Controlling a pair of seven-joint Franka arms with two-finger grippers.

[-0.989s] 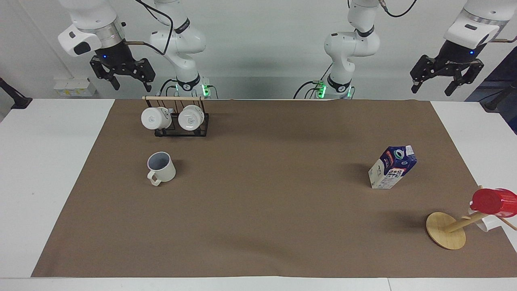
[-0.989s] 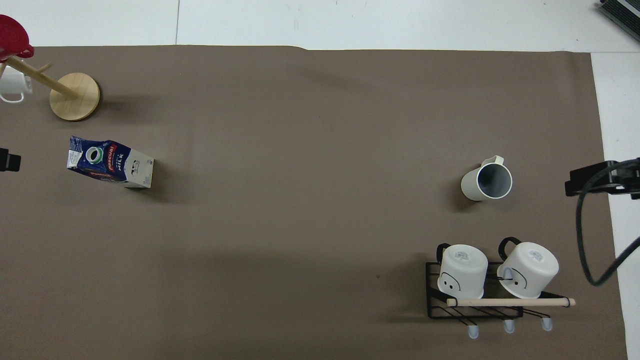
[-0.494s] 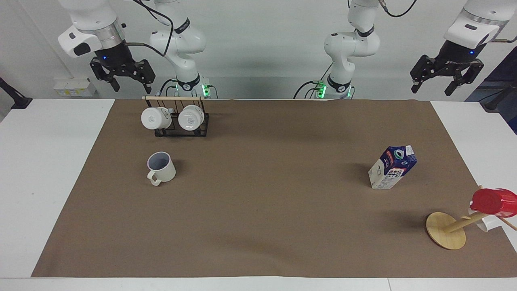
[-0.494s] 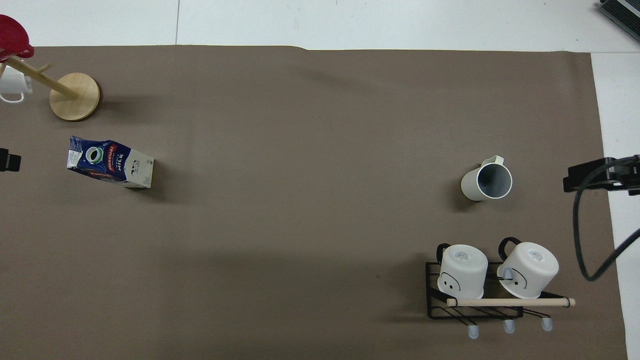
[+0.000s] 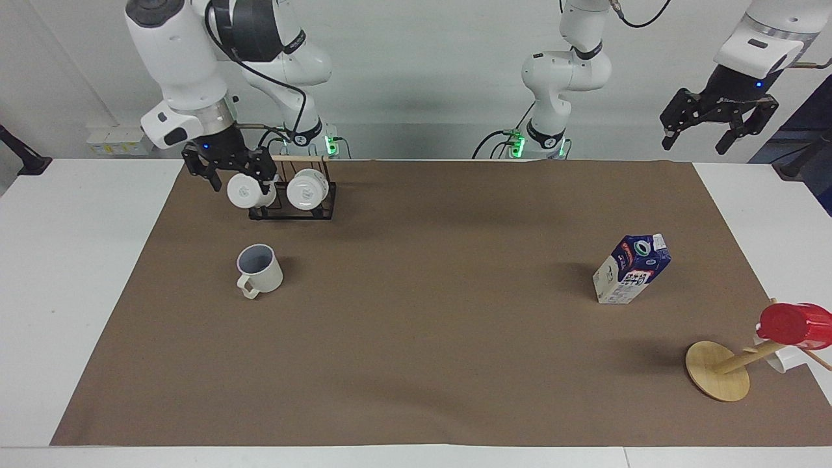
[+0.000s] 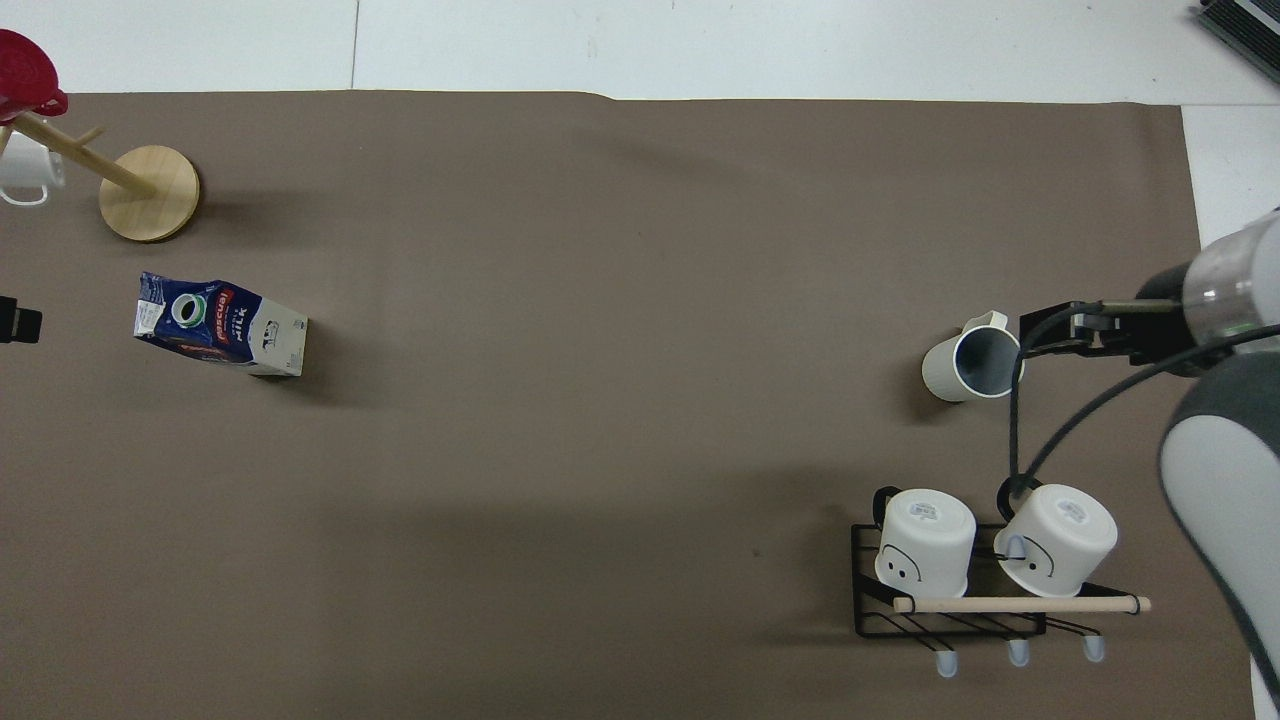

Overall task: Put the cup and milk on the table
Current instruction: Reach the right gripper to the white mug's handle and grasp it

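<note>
The cream cup (image 5: 260, 270) (image 6: 972, 362) stands upright on the brown mat of the table (image 5: 416, 338) (image 6: 600, 420), toward the right arm's end. The blue-and-white milk (image 5: 630, 270) (image 6: 220, 325) carton stands on the mat toward the left arm's end. My right gripper (image 5: 237, 182) (image 6: 1040, 335) hangs open and empty in the air. From overhead it is just beside the cup's rim, and it touches nothing. My left gripper (image 5: 720, 133) waits open and raised off the left arm's end of the mat; only its tip (image 6: 15, 325) shows from overhead.
A black wire rack (image 5: 292, 201) (image 6: 950, 600) holding two white mugs stands nearer to the robots than the cup. A wooden mug tree (image 5: 718, 370) (image 6: 150, 192) with a red cup (image 5: 793, 323) (image 6: 25, 80) stands farther from the robots than the milk.
My right arm has swung down and inward from its raised spot off the mat to a place still high above the table. The left arm, cup and milk have not moved.
</note>
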